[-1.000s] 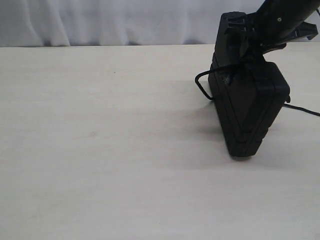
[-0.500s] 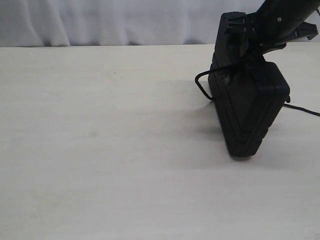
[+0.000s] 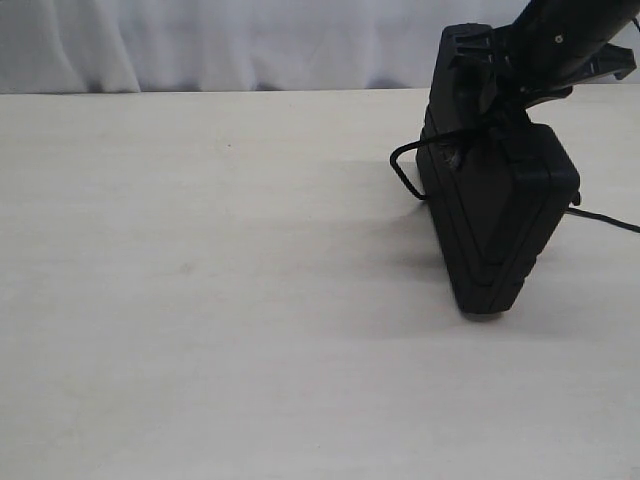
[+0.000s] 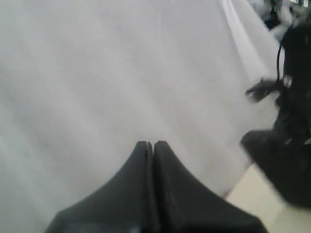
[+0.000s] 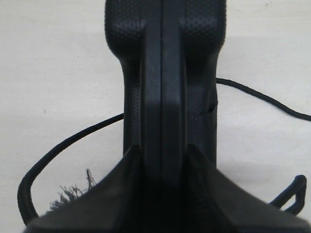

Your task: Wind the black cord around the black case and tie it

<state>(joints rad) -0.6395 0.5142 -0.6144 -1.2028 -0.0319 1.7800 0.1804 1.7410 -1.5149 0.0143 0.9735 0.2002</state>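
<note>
The black case (image 3: 495,225) stands on one narrow edge at the right of the table, tilted slightly. My right gripper (image 3: 488,92) clamps its upper end from above; in the right wrist view its jaws (image 5: 163,153) press both sides of the case (image 5: 163,73). The black cord (image 3: 405,170) crosses the case near the top, bulges out in a loop to its left and trails off on the right (image 3: 605,218). The cord's frayed end (image 5: 70,194) and a doubled stretch (image 5: 291,191) are up at the case near my right gripper. My left gripper (image 4: 149,144) is shut, empty, and out of the exterior view.
The pale wooden table (image 3: 200,300) spreads left and in front of the case. A white curtain (image 3: 200,40) hangs behind its far edge. In the left wrist view a blurred dark mass (image 4: 286,160) is the right arm with the case.
</note>
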